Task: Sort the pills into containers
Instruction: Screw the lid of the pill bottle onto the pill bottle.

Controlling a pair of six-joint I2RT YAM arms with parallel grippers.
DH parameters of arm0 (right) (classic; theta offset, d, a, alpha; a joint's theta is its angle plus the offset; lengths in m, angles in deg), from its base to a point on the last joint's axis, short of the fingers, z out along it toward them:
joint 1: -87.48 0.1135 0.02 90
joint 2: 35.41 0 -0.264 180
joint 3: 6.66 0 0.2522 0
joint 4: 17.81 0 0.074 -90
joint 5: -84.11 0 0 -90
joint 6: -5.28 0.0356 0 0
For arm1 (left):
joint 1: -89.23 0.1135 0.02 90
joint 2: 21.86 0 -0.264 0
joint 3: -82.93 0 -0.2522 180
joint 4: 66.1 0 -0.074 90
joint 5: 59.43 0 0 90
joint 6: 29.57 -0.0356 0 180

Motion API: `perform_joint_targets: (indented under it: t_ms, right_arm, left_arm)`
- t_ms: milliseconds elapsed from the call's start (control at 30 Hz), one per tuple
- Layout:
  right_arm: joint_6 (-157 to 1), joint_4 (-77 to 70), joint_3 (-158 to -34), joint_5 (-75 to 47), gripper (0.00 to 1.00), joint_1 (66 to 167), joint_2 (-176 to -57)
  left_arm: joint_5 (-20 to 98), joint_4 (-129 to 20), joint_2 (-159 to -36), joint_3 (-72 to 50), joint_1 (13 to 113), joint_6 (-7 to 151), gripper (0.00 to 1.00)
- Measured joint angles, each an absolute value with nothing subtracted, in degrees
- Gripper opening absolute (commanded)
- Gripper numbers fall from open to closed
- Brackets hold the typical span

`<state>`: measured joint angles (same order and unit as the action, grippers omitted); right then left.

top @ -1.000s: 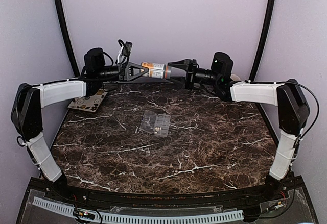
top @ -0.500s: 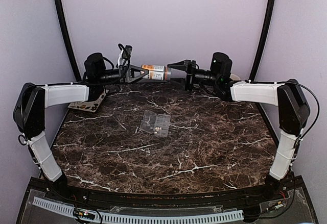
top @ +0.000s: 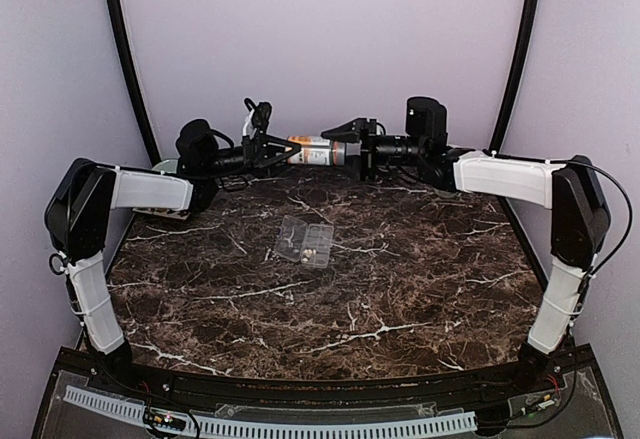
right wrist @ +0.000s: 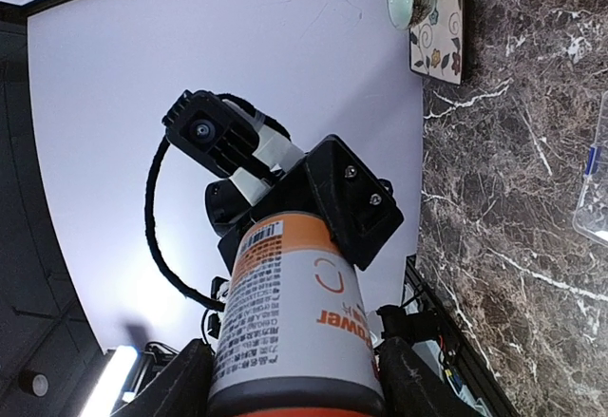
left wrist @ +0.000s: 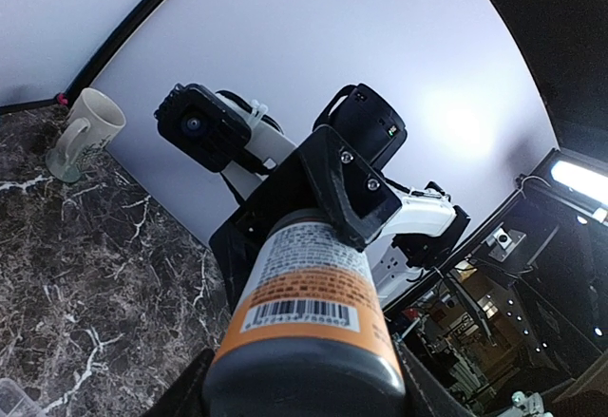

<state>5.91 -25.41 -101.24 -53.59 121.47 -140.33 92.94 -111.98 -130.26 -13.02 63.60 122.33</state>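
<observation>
The white-and-orange bottle [top: 312, 146] hangs level above the back edge of the table, held at one end. My left gripper [top: 278, 147] is shut on its left end, and my right gripper [top: 348, 147] is opening around its right end. The bottle fills the left wrist view [left wrist: 309, 293] and the right wrist view [right wrist: 299, 322], with the other gripper's finger at its far end in each. The clear organizer box [top: 304, 241] lies open at the table's middle, with tiny pale pills [top: 306, 253] in its compartments. Its edge shows in the right wrist view [right wrist: 594, 189].
A cream mug [left wrist: 81, 132] stands at the back left by the wall, on a patterned mat [right wrist: 439, 18] in the right wrist view. In the top view my left arm [top: 150, 191] covers most of the mat. Dark marble table [top: 320, 309].
My left arm has swung back and inward, over the mat. The bottle, still held by my left gripper, has shifted slightly right and lower. The organizer box has not moved.
</observation>
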Motion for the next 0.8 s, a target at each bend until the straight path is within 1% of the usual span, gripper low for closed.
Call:
perform_joint_targets:
  t_ms: [267,533,800]
  right_arm:
    - [-0.1,-19.1,-103.1,-52.1,0.61,123.0,-139.6]
    - [-6.4,-11.6,-104.9,-49.1,0.61,122.9,-138.8]
    - [-10.1,-7.3,-105.3,-47.0,0.62,122.9,-137.9]
  left_arm:
    - [94.8,-117.1,-131.8,-13.1,61.0,127.2,0.0]
    - [94.8,-119.8,-133.1,-13.4,61.0,130.2,0.0]
    - [94.0,-121.5,-133.3,-14.8,61.0,131.8,0.0]
